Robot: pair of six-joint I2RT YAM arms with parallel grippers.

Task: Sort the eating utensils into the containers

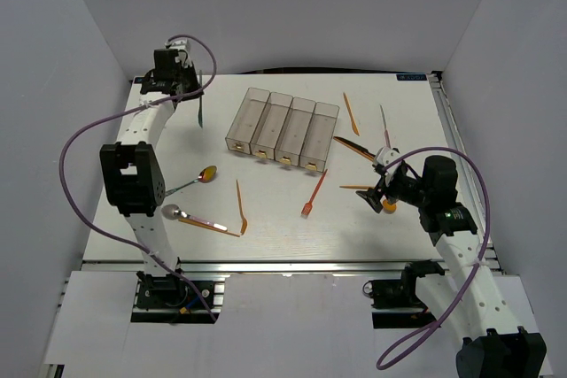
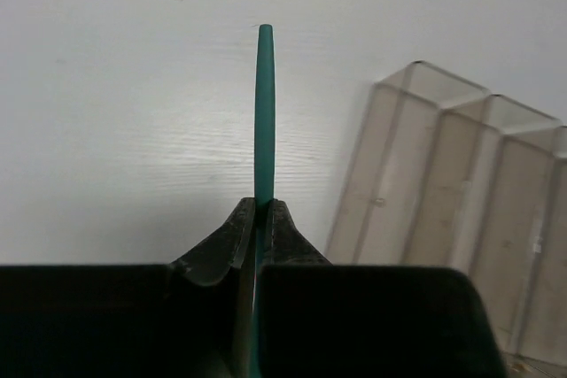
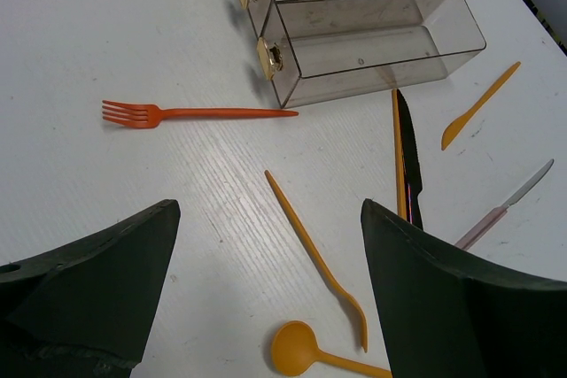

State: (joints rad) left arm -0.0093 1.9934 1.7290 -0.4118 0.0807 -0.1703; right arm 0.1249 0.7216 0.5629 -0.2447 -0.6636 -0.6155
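Right gripper [image 3: 268,210] is hanging nearest the bases, its jaws standing wide apart, holding and touching nothing. An orange spoon [image 3: 297,347] and a slim orange utensil [image 3: 314,254] are lying on the table [image 3: 106,33] in the gap between its fingers. Beyond them an orange fork [image 3: 177,113] is lying with its handle tip close to the tagged end of the containers [image 3: 381,50], and a dark knife [image 3: 410,148] is lying just beside the end bin. Farthest out, at the far left, left gripper [image 2: 262,210] is clamping a teal utensil [image 2: 264,112]. Its jaws are pressing together on the handle, just left of the containers' row.
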